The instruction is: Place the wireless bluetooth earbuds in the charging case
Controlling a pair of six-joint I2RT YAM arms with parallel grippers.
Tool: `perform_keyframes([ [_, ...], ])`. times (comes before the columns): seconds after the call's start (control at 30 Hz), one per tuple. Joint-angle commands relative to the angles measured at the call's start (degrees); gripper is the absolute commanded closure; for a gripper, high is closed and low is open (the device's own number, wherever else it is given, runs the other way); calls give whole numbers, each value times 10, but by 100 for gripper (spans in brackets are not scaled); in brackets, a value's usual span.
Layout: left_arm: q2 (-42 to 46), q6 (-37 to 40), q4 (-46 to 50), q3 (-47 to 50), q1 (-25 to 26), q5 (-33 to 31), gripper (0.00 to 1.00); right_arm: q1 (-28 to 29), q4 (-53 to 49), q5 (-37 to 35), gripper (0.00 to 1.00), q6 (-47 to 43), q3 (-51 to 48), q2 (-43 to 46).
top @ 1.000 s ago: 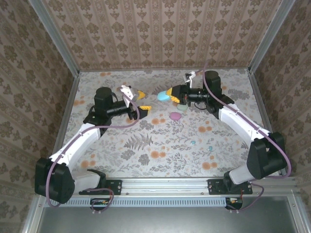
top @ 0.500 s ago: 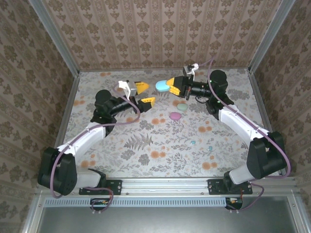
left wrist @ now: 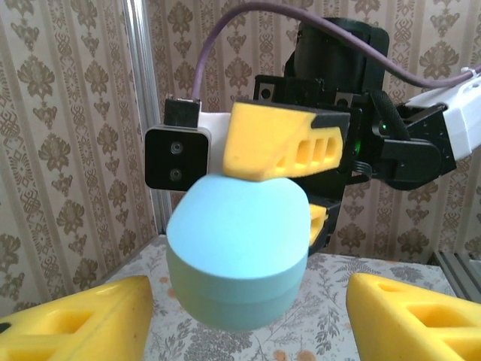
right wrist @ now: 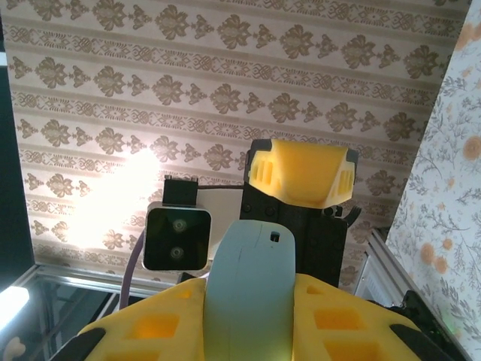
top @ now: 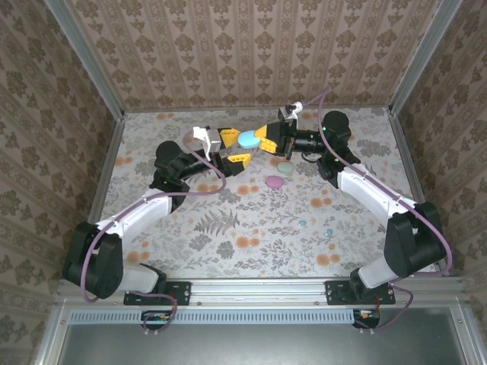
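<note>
Nearest us on the table [top: 228, 228], two tiny earbuds [top: 302, 223] lie loose, well apart from both grippers. Beyond them sit a pink case [top: 274, 182] and a mint case [top: 285, 167]. Farther back, raised above the table, our right gripper [top: 256, 138] clamps the blue charging case [top: 247, 139], whose lid looks closed. Our left gripper [top: 233, 147] faces it, jaws parted on either side of the shell without touching. We judge this to be a two-handed opening or a handover, so we should centre the left fingers on the shell, close gently, and hold the right grip firm. Both arms reach forward and inward, wrists nearly meeting mid-air near the back wall.
</note>
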State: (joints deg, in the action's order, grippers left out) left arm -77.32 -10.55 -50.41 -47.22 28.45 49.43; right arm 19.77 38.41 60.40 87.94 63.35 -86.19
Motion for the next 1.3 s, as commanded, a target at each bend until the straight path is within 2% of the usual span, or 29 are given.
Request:
perform_keyframes([
  [0.0, -9, -16, -32, -24, 1, 16, 34, 5, 44, 17, 73, 20, 23, -8],
  [0.17, -17, -32, -41, -31, 2, 23, 41, 6, 71, 19, 73, 37, 23, -14],
  [0.57, -24, -42, -48, -39, 6, 18, 48, 8, 125, 11, 73, 74, 16, -29],
  [1.1, -35, -78, -92, -37, 8, 9, 50, 10, 181, 2, 73, 107, 10, -51],
  [1.27, -37, -77, -89, -38, 8, 8, 55, 10, 196, -1, 73, 118, 8, -54],
])
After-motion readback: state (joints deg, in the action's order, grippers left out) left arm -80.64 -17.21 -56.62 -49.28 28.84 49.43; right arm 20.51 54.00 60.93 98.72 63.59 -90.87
